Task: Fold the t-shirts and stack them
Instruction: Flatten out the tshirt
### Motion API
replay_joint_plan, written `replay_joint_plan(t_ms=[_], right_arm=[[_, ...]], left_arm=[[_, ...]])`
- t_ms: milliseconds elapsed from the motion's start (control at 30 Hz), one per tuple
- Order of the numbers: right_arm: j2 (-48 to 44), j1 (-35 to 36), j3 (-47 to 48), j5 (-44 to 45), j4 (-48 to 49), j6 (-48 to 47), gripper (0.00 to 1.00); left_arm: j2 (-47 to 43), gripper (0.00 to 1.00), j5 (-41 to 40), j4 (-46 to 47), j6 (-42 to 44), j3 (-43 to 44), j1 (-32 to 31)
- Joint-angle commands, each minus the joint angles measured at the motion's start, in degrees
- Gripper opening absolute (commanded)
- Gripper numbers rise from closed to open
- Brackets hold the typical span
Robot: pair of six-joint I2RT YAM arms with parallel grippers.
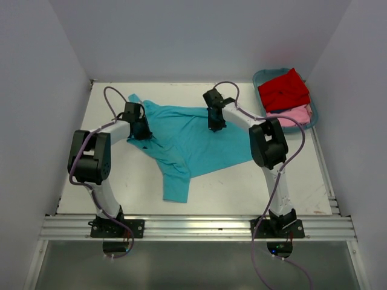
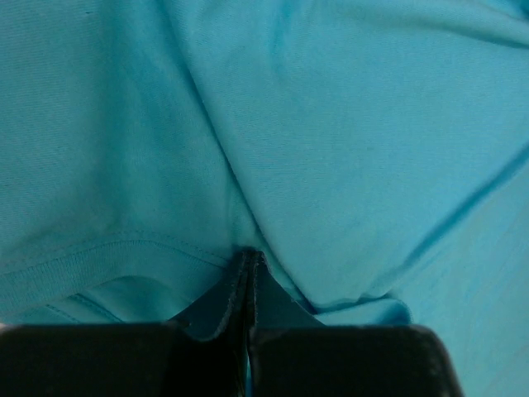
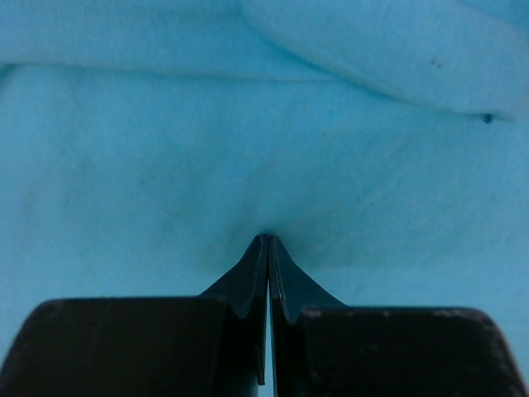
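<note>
The turquoise t-shirt [image 1: 187, 142] lies spread and rumpled across the middle of the white table, one part trailing toward the near edge. My left gripper [image 1: 140, 132] is down on its left edge, jaws shut, with cloth puckered at the tips [image 2: 250, 255] beside a stitched hem. Near the shirt's far right part, my right gripper [image 1: 215, 125] is also shut, its tips [image 3: 268, 238] pressed into a dimple of the cloth [image 3: 165, 165]. A red t-shirt [image 1: 283, 89] and a pale pink t-shirt [image 1: 296, 115] lie in the tub at the back right.
A teal plastic tub [image 1: 260, 75] stands at the table's back right corner and holds the red and pink shirts. White walls close in the table on the left, back and right. An aluminium rail [image 1: 193, 226] runs along the near edge.
</note>
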Motion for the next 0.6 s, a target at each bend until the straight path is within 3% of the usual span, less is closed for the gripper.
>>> replay_joint_plan(t_ms=[0,567], right_arm=[[1.16,-1.15,1.05,0.47,-2.39,2.01,0.00],[1.42,-9.86,-4.04,-1.72,-5.12,4.04,0.00]], left_arm=[[1.06,0.00,-4.66,-6.55,0.83,0.41,0.22],[2.01,0.00,-10.20,-13.06,3.03,2.78,5.75]])
